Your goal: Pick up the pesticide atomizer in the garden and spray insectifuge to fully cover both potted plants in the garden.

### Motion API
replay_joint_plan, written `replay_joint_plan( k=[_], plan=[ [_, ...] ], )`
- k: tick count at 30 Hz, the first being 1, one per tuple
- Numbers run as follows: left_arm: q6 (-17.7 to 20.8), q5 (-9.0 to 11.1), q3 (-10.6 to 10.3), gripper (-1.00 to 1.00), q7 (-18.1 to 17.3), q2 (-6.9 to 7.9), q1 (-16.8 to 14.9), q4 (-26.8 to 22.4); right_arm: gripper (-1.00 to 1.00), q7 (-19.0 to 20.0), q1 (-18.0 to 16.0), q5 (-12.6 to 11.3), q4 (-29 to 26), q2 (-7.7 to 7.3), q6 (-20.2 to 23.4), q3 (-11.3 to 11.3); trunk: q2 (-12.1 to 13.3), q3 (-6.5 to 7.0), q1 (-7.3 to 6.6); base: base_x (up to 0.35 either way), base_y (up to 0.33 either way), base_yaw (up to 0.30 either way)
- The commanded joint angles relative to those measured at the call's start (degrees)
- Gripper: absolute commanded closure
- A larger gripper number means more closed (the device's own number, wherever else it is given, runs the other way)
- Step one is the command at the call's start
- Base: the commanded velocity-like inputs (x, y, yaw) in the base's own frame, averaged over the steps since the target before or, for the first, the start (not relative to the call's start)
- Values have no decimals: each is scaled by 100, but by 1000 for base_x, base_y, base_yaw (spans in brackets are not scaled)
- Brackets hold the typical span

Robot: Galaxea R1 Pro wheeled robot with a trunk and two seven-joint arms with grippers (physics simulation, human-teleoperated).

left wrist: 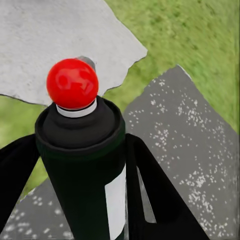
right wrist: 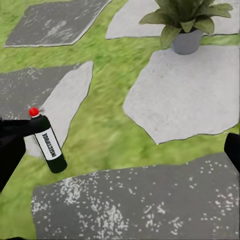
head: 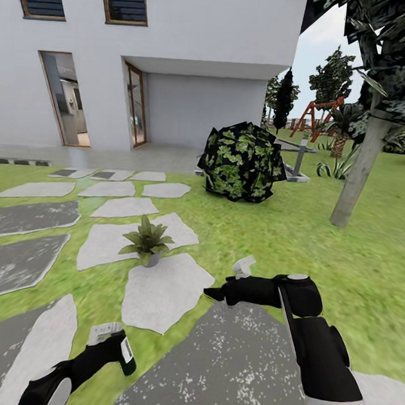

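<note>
From the head camera, a green lawn (head: 272,231) with flat grey and white stepping stones (head: 161,290) stretches toward a white house (head: 176,45). One small potted plant (head: 147,241), a rosette of pointed green leaves in a tiny grey pot, stands on a pale stone near the middle of the scene. Behind it sits a big dark round bush (head: 243,162), and a slanted tree trunk (head: 357,176) rises at the right. Low at the left, the left claw (head: 100,352) is clamped around the pesticide atomizer (head: 119,346), a slim black bottle with a white label, held above the grass and stones. The right claw (head: 221,290) reaches forward over a dark speckled stone; whether its fingers are apart or together cannot be told here. In the left wrist camera, the pesticide atomizer (left wrist: 82,165) is seen close up: a round red tip on a white collar, a black cap and dark body, gripped between two black fingers (left wrist: 160,195). In the right wrist camera, the bottle (right wrist: 49,142) shows small, tilted, with red tip and a printed white label, over grass beside a pale stone; the potted plant (right wrist: 186,22) stands well apart on a light stone (right wrist: 190,95).
</note>
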Motion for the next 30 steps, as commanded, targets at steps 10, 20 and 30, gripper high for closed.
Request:
replay_joint_plan(
  k=[10, 20, 30],
  plan=[
    [113, -11, -858, 100, -1520, 286, -306, 82, -100, 1571, -80, 131, 92, -300, 6, 100, -2, -6, 2, 282, 195, 0],
    [499, -515, -954, 100, -3058, 528, -418, -111, -100, 1692, -19, 127, 47, -320, -289, 105, -2, -6, 2, 290, 172, 0],
    [-202, -658, -879, 100, -2840, 491, -420, 174, -100, 1635, 0, 134, 46, -273, -758, 154, -2, -6, 2, 292, 176, 0]
  ],
)
